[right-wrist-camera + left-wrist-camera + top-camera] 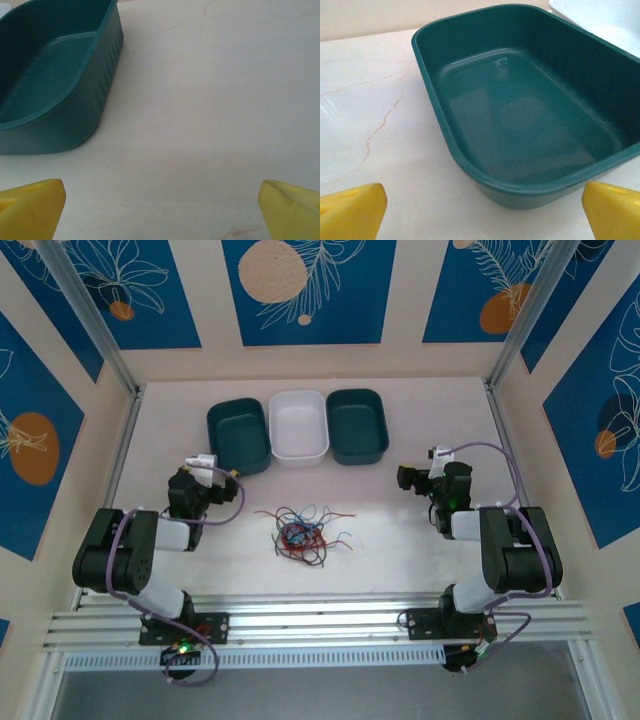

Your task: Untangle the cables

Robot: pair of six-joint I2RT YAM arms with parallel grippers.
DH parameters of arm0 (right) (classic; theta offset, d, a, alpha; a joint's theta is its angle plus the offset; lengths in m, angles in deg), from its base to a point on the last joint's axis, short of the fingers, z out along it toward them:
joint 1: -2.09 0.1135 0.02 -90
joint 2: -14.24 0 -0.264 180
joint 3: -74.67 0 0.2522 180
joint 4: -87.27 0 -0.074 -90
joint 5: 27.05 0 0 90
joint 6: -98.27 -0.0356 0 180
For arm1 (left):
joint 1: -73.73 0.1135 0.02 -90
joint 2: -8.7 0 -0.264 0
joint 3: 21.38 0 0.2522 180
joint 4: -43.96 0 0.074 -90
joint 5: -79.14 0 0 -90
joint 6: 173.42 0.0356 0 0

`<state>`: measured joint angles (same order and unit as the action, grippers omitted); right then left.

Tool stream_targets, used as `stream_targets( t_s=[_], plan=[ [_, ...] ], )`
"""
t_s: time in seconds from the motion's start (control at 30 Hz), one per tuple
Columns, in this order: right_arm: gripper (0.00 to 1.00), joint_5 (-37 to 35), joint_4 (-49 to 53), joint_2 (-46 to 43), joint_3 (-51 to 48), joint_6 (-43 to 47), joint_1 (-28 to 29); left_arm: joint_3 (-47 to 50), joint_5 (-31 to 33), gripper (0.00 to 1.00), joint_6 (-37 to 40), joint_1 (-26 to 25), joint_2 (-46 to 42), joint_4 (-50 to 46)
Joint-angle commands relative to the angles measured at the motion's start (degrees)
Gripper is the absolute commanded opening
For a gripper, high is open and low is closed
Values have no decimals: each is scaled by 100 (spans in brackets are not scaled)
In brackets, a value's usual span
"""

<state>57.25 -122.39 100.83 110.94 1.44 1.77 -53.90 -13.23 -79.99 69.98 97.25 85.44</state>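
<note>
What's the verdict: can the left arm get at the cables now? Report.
Probably yes: the left gripper is open, and bare table lies between it and the cables.

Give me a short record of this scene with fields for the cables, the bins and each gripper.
cables: one tangled heap of red, black and teal, mid-table, between the arms
bins: left teal bin, white bin and right teal bin in a row at the far side, all empty
left gripper: open, holding nothing, facing the left teal bin
right gripper: open, holding nothing, over bare table beside the right teal bin
progress: cables untouched
</note>
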Motion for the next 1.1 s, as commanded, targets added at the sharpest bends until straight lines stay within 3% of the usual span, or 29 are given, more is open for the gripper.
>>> stream_targets(
  t_s=[0.0, 0.2, 0.3, 0.5, 0.57, 0.67, 0.8, 0.93, 1.07],
  plan=[
    [99, 42, -154, -6, 178, 83, 32, 206, -218, 100, 97, 58, -281, 415],
    [99, -288, 356, -672, 114, -56, 5, 472, -239, 100, 67, 58, -767, 440],
    [99, -603, 1199, -1209, 281, -258, 22, 548, -98, 100, -70, 56, -1253, 69],
    [99, -1425, 3109, -2197, 703, -1043, 218, 122, 35, 100, -579, 41, -2679, -2445],
    [99, -1647, 3784, -2459, 897, -1339, 365, -43, 369, 100, -825, 32, -3278, -3342],
    [99, -1754, 4557, -2694, 1184, -1497, 691, -101, 478, 100, -1297, 17, -4151, -4169],
    [99, -2071, 5505, -2684, 1686, -1641, 1368, -42, 221, 100, -2045, -42, -4940, -4704],
    [100, -2033, 6553, -2347, 2329, -1928, 1935, 31, -271, 100, -2732, -250, -5148, -4936],
    [93, -1707, 7240, -1840, 2801, -2340, 2415, -14, -41, 100, -2949, -1086, -4924, -5114]
  ],
)
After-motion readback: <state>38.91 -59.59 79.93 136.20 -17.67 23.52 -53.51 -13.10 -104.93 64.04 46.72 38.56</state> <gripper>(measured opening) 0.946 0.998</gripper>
